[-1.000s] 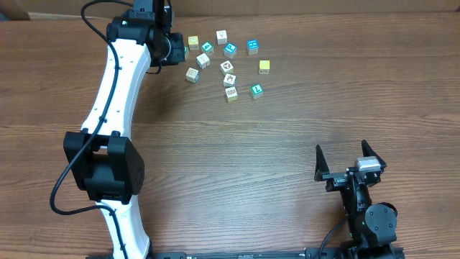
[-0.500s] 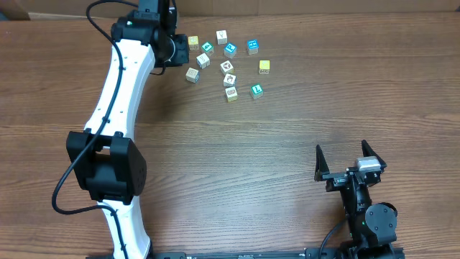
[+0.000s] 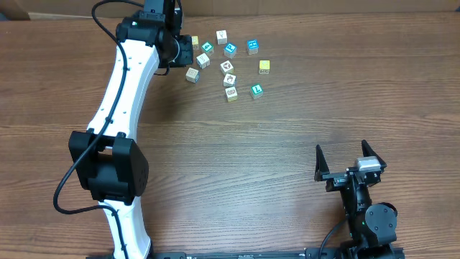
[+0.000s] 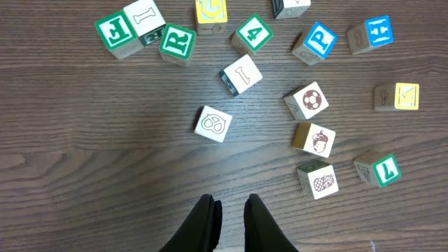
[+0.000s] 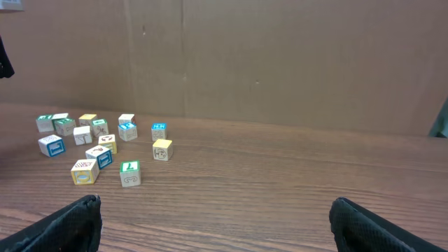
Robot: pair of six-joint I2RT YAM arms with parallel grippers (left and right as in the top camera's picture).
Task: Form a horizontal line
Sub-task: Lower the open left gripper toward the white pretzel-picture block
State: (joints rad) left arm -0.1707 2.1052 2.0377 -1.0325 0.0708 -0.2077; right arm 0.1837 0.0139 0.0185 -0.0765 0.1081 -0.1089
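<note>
A dark brown wood-grain table point(image 3: 273, 144) spreads beneath and ahead of the right end effector point(image 5: 214, 201). Beyond it, along the table's far edge, a plain tan cardboard wall point(image 5: 280, 56) stands upright, vertical seams showing, evenly and softly lit.

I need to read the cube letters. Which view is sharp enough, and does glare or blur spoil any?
Left wrist: sharp, evenly lit, no glare; the R cube reads clearly. Overhead: cubes too small to read. Right wrist: cubes far and soft, its fingers dark blurs in the bottom corners.
</note>
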